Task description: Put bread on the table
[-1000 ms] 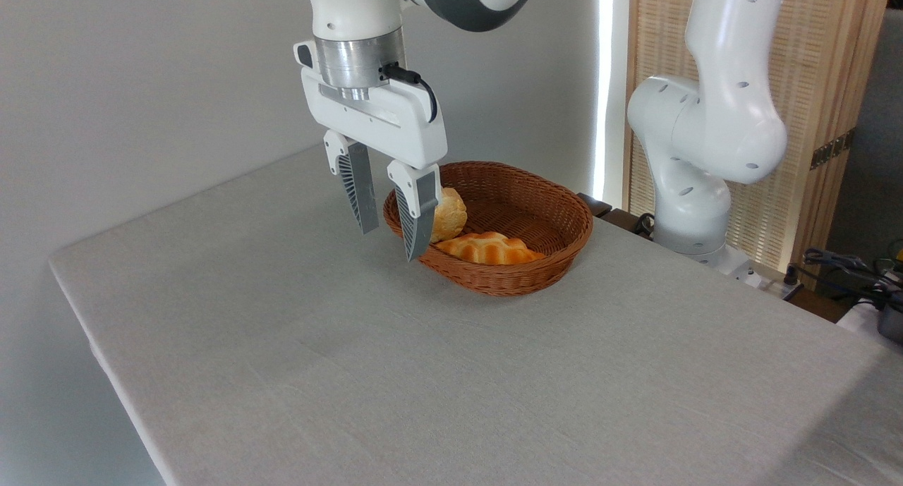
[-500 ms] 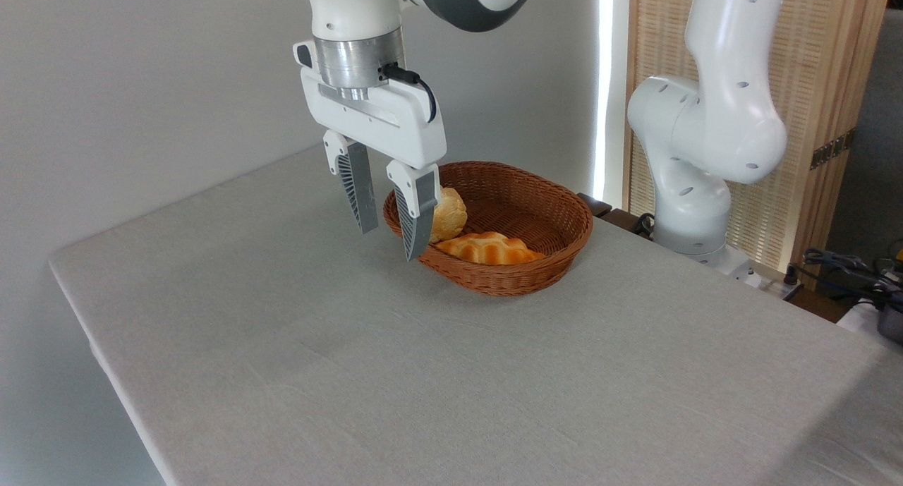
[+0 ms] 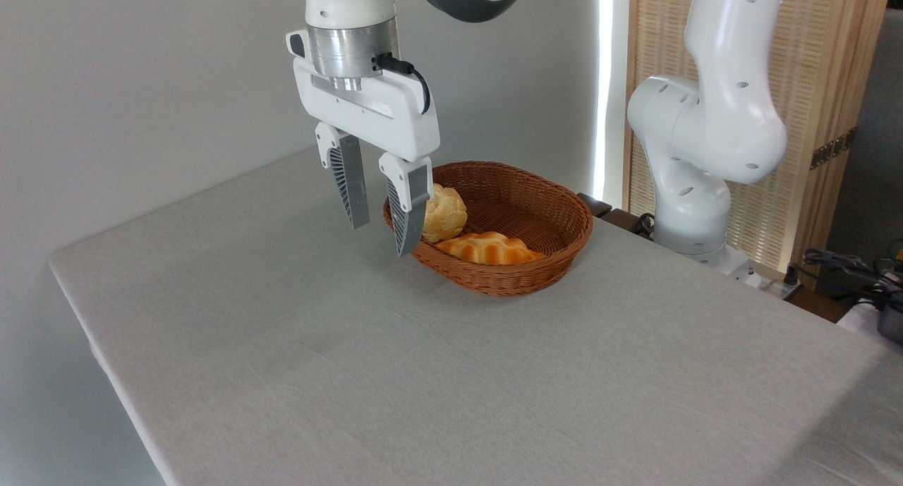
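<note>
Above the grey table (image 3: 296,345), the gripper (image 3: 379,223) is held with jaws apart and empty. Just to its right, the bread (image 3: 444,214) is seen in the wicker basket (image 3: 557,250), beside an orange pastry (image 3: 488,249). Being probably light and crushable, it is best pinched gently across its round middle.

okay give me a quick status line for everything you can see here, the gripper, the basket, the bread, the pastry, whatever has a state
gripper: open, empty, hanging above the table at the basket's left end.
bread: in the basket, at its left end, not gripped.
orange pastry: lying flat in the basket, beside the bread.
wicker basket: upright on the table, holding both items.
table: bread not yet on it.
</note>
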`<state>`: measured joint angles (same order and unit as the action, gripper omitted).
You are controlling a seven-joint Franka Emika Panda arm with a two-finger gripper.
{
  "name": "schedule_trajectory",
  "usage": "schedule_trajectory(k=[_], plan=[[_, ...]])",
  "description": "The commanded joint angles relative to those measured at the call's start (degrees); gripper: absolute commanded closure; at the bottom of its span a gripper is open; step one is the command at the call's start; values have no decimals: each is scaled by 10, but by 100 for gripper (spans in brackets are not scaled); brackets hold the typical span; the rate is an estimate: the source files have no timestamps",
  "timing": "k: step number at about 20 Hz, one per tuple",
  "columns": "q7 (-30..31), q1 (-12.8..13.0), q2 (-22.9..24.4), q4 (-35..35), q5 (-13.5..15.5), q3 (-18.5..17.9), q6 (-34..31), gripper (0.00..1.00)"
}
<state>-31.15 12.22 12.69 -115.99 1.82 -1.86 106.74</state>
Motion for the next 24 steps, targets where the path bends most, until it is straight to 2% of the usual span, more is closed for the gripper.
schedule_trajectory(k=[1, 11, 15, 19, 22, 24], plan=[[5, 3, -7, 9, 1, -5, 6, 0], [7, 10, -13, 7, 2, 2, -5, 0], [7, 27, -9, 2, 28, 2, -5, 0], [6, 68, 6, -29, 29, 2, -8, 0], [6, 111, 15, -49, 29, 1, -24, 0], [7, 126, 32, -61, 30, 1, -29, 0]])
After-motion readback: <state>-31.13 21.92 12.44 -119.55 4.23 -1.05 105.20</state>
